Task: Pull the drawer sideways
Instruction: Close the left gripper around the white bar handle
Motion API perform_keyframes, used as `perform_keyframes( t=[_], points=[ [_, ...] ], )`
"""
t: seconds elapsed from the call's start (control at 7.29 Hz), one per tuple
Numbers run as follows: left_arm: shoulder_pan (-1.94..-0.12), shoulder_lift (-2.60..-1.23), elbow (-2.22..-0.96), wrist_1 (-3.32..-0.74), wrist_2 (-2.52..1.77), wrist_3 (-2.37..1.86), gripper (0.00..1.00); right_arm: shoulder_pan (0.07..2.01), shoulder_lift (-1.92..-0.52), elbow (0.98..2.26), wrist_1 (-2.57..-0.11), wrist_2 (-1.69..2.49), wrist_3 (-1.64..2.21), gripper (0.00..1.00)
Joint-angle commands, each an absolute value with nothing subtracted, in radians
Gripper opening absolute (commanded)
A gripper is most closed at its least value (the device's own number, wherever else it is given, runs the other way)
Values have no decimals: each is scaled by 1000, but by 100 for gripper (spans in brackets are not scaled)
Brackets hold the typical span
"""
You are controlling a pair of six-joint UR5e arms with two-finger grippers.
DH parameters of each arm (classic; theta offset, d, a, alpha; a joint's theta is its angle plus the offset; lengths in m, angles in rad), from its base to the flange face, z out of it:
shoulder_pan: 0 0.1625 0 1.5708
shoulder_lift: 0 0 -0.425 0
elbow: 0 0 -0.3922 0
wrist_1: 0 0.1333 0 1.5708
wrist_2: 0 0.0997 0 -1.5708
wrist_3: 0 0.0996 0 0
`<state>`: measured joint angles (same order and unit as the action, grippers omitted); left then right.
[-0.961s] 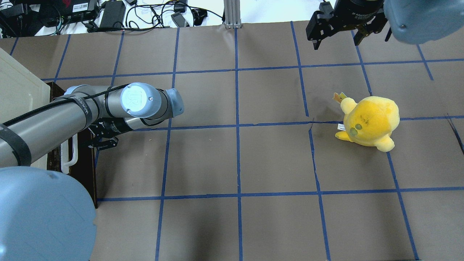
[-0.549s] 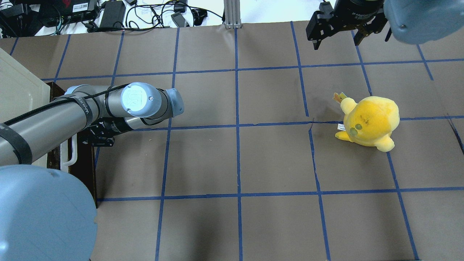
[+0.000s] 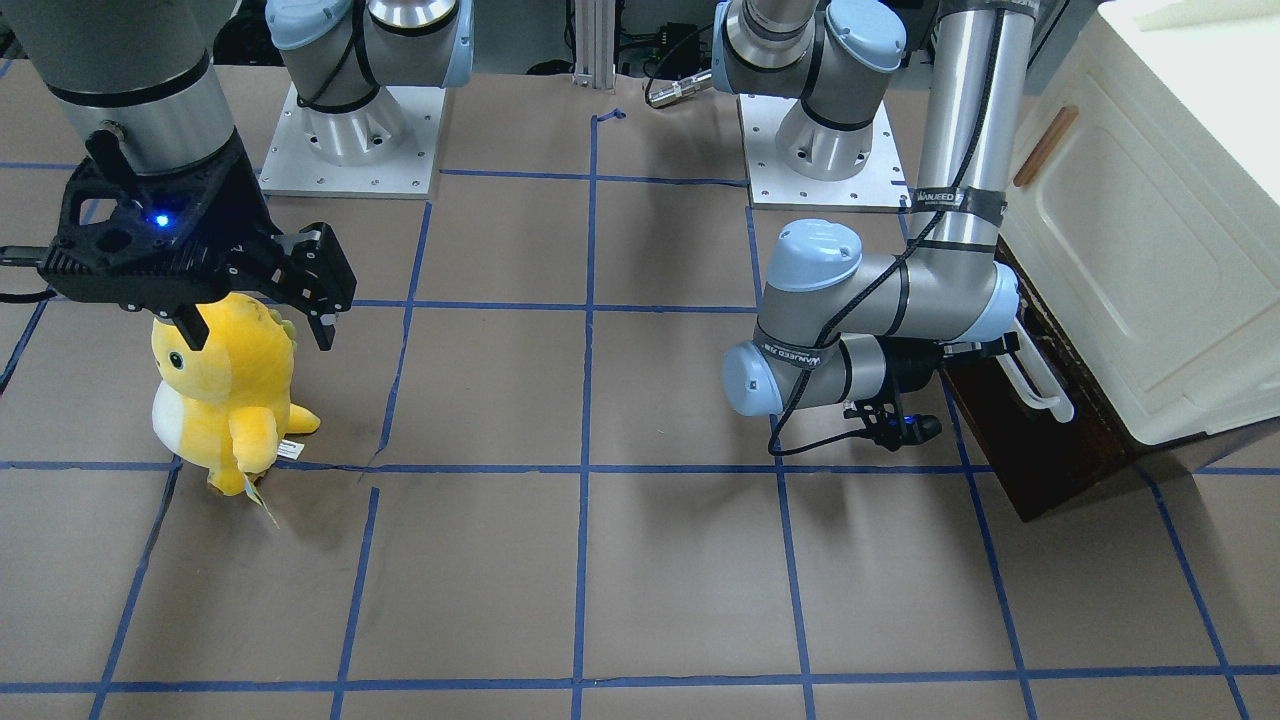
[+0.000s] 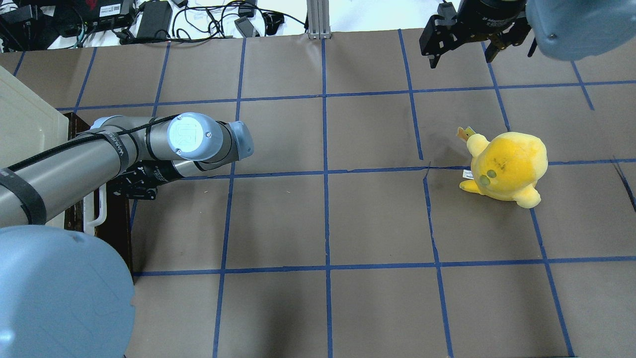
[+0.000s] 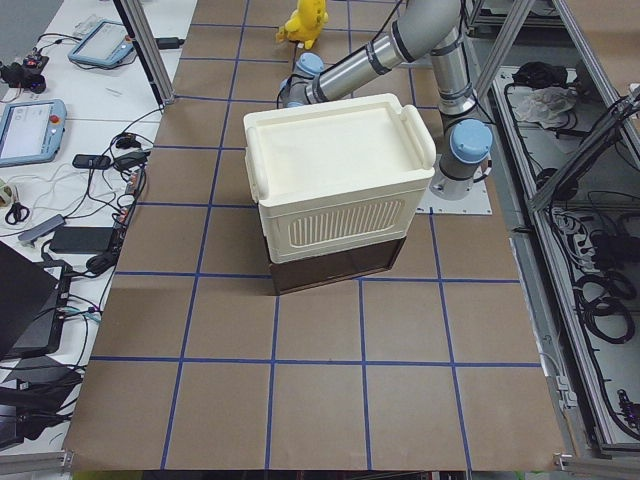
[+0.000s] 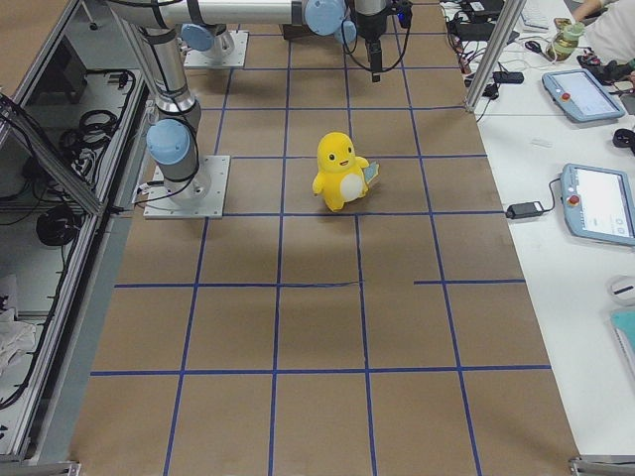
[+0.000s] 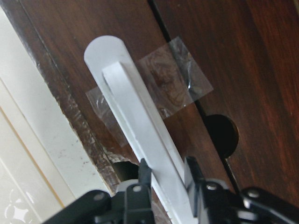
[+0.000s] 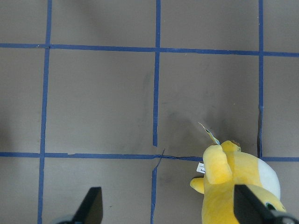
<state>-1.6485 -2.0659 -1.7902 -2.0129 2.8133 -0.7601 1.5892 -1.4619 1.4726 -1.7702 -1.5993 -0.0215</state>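
Beneath the cream cabinet sit two dark drawers, one above the other; the left gripper, forearm level, clamps the upper one's single white handle. Far from the cabinet, the right gripper hangs spread, empty, above one plush.

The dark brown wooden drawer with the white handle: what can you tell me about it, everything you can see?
The dark brown wooden drawer sits above another drawer under the cream-white cabinet, its front jutting slightly past it. The wood looks glossy and grained, scuffed along one edge, with a round hole and patches of clear tape. A long white bar handle runs across the front; the left pincer grips it, one finger either side.
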Motion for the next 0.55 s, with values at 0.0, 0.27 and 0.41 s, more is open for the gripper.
perform_keyframes(
  t=[0.0,0.27,0.41],
  points=[
    [-1654,-2066,-1786,-2014,2815,-759,24,1589,-1462,1473,-1770,-1598,-21,100],
    [-1669,-2065,-1767,-2016,2815,-744,24,1589,-1462,1473,-1770,-1598,-21,100],
    [-1672,-2068,-1761,-2016,2815,-742,24,1589,-1462,1473,-1770,-1600,-21,100]
  ],
)
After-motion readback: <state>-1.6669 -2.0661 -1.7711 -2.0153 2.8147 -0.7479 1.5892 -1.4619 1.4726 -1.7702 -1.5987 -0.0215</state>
